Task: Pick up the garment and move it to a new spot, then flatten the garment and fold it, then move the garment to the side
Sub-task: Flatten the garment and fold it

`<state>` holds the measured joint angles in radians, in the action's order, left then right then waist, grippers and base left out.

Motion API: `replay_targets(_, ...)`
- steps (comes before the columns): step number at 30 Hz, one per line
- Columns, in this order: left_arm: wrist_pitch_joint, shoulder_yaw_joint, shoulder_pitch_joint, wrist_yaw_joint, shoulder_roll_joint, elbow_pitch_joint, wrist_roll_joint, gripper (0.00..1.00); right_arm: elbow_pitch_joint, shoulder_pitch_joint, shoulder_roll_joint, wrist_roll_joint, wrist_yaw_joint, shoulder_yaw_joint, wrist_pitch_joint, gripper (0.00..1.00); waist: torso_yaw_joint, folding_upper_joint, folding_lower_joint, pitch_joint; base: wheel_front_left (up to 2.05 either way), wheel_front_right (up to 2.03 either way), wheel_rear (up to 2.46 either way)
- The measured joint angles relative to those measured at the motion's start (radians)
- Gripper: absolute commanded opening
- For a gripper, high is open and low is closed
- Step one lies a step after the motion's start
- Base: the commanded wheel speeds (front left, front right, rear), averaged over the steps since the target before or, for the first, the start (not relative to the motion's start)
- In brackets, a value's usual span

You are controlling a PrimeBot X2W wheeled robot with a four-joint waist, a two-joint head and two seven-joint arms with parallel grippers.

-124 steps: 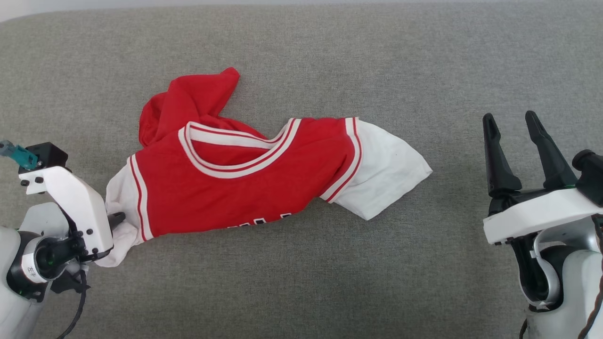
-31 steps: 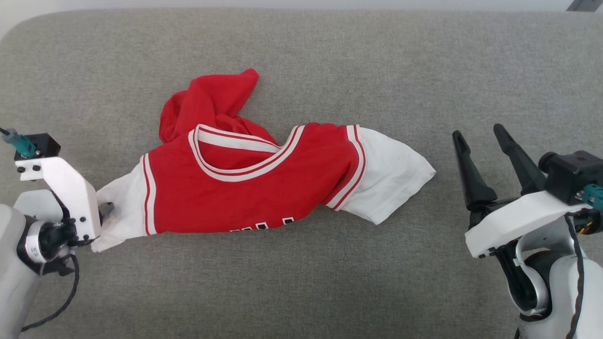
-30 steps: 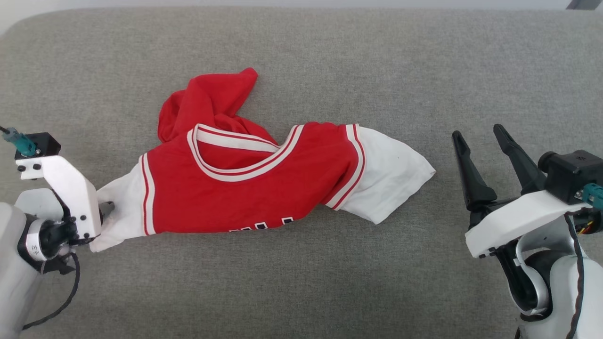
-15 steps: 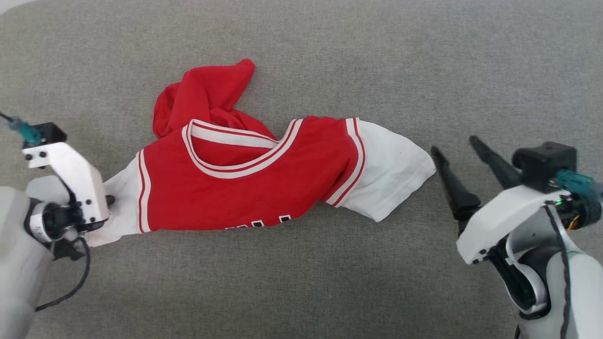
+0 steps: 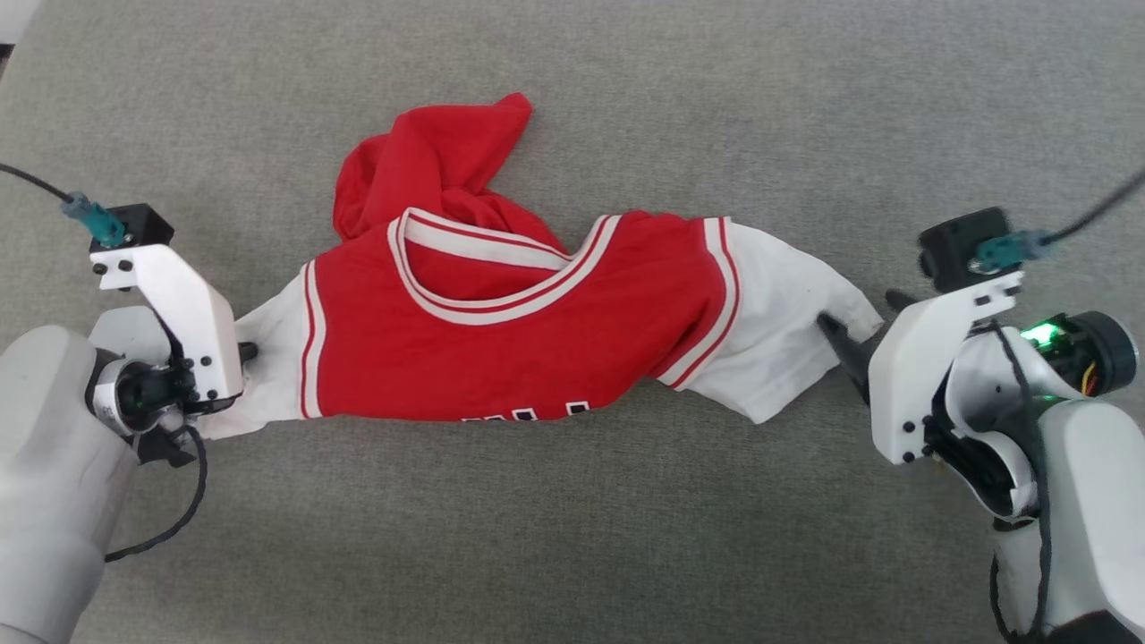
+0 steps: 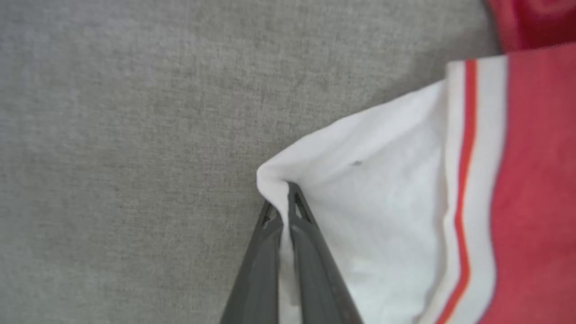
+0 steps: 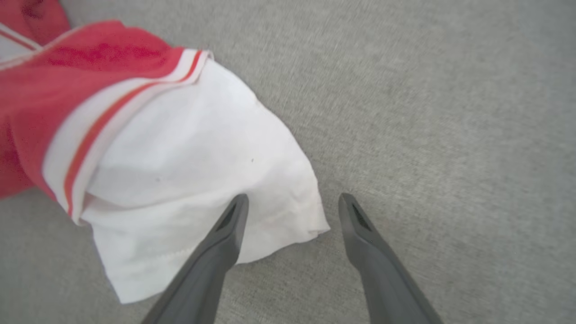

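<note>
The garment [image 5: 519, 358], a red jersey shirt with white sleeves and striped trim, lies crumpled across the grey surface, its lower body bunched behind the collar. My left gripper [image 5: 246, 351] is shut on the edge of the left white sleeve [image 5: 273, 358]. In the left wrist view the two fingers [image 6: 281, 198] pinch a fold of that white sleeve [image 6: 396, 189]. My right gripper [image 5: 859, 313] stands open at the tip of the right white sleeve [image 5: 787, 331]. In the right wrist view its fingers [image 7: 293, 198] straddle the corner of that sleeve [image 7: 180, 148], one finger over the cloth, one over the bare surface.
The grey woven surface [image 5: 572, 537] stretches on all sides of the shirt, with wide free room in front and behind. A dark cable [image 5: 161, 528] loops from my left wrist, and another cable [image 5: 1100, 210] runs from my right wrist.
My left gripper has shut on the left sleeve. My right gripper has moved left, up to the right sleeve's tip, still open. The head camera has shifted.
</note>
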<state>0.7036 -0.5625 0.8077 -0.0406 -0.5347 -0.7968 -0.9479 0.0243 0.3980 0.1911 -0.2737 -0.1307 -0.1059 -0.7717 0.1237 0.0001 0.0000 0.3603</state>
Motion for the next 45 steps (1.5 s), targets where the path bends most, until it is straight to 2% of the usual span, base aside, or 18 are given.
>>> replay_targets(5, -0.011, -0.005, 0.017, -0.013, 0.016, -0.02, 0.003, 0.0, 0.084, 0.031, 0.009, 0.015, 0.0, -0.025, -0.081, 1.0, 0.019, 0.0, 0.0, 0.008, 0.0, 0.0, 0.0)
replay_targets(14, -0.034, -0.004, 0.034, -0.035, 0.028, -0.055, -0.002, 0.0, 0.2, 0.108, 0.035, -0.002, 0.003, -0.114, -0.136, 1.0, 0.029, 0.0, 0.0, 0.022, 0.0, 0.0, 0.0)
replay_targets(15, -0.034, -0.004, 0.034, -0.035, 0.028, -0.055, -0.002, 0.0, 0.2, 0.108, 0.035, -0.002, 0.003, -0.114, -0.136, 0.79, 0.029, 0.0, 0.0, 0.022, 0.0, 0.0, 0.0)
replay_targets(16, -0.036, -0.003, 0.037, -0.037, 0.029, -0.059, -0.004, 0.0, 0.205, 0.118, 0.047, -0.008, 0.004, -0.137, -0.136, 0.0, 0.029, 0.0, 0.0, 0.023, 0.0, 0.0, 0.0)
replay_targets(24, -0.048, -0.011, 0.051, -0.053, 0.024, -0.057, -0.004, 0.0, 0.216, 0.162, 0.081, -0.124, 0.003, -0.177, -0.135, 0.0, 0.022, 0.0, 0.0, 0.01, 0.0, 0.0, 0.0)
replay_targets(32, -0.033, -0.018, 0.098, -0.063, -0.021, 0.073, 0.007, 0.0, 0.091, 0.199, 0.121, -0.225, 0.0, -0.153, -0.163, 0.0, 0.005, -0.0001, 0.0, -0.036, 0.0, 0.0, 0.0)
replay_targets(38, 0.015, -0.004, 0.136, -0.024, -0.075, 0.239, 0.009, 0.0, 0.008, 0.262, 0.151, -0.27, 0.0, -0.114, -0.182, 0.0, -0.012, -0.0001, 0.0, -0.087, 0.0, 0.0, 0.0)
replay_targets(45, 0.054, 0.027, 0.174, 0.045, -0.115, 0.387, 0.007, 0.0, -0.025, 0.348, 0.181, -0.305, 0.0, -0.092, -0.163, 0.0, -0.031, -0.0001, 0.0, -0.154, 0.0, 0.0, 0.0)
